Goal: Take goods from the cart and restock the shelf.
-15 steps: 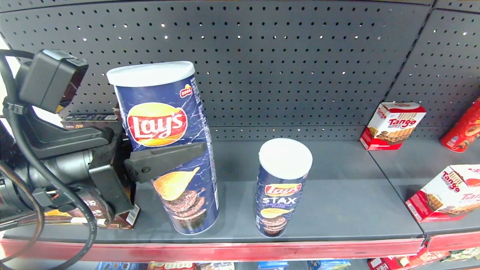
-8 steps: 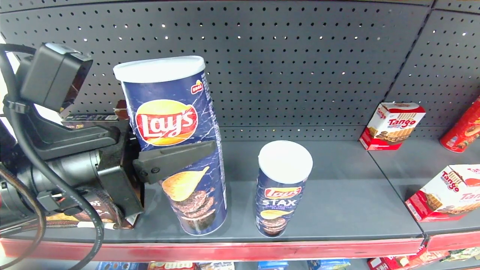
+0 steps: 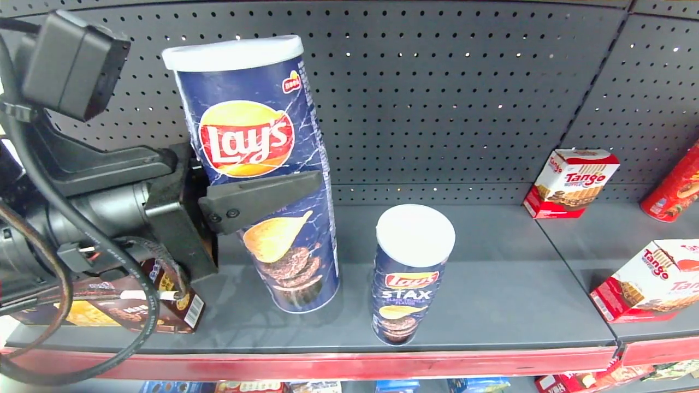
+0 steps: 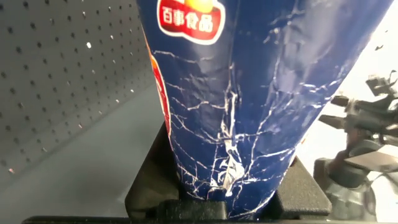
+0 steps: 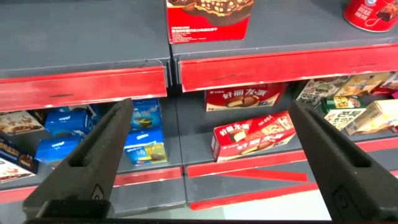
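Observation:
My left gripper (image 3: 256,196) is shut on a tall blue chip can (image 3: 256,164) with a white lid, held upright and slightly tilted above the left part of the grey shelf (image 3: 491,295). Its base hangs just over the shelf board. In the left wrist view the can (image 4: 249,99) sits between the two black fingers (image 4: 155,186). A second, identical blue can (image 3: 409,273) stands on the shelf to the right of the held one, near the front edge. My right gripper (image 5: 217,162) is open, facing lower shelves with red edges.
A dark snack box (image 3: 136,311) lies at the shelf's front left under my left arm. Red and white wafer boxes (image 3: 573,183) (image 3: 650,281) and a red can (image 3: 677,188) stand at the right. The pegboard back wall (image 3: 437,98) closes the rear. Lower shelves hold boxed goods (image 5: 255,134).
My left gripper has lifted the tall blue can upward and a little to the right, deeper over the shelf. The standing can and the boxes have stayed put.

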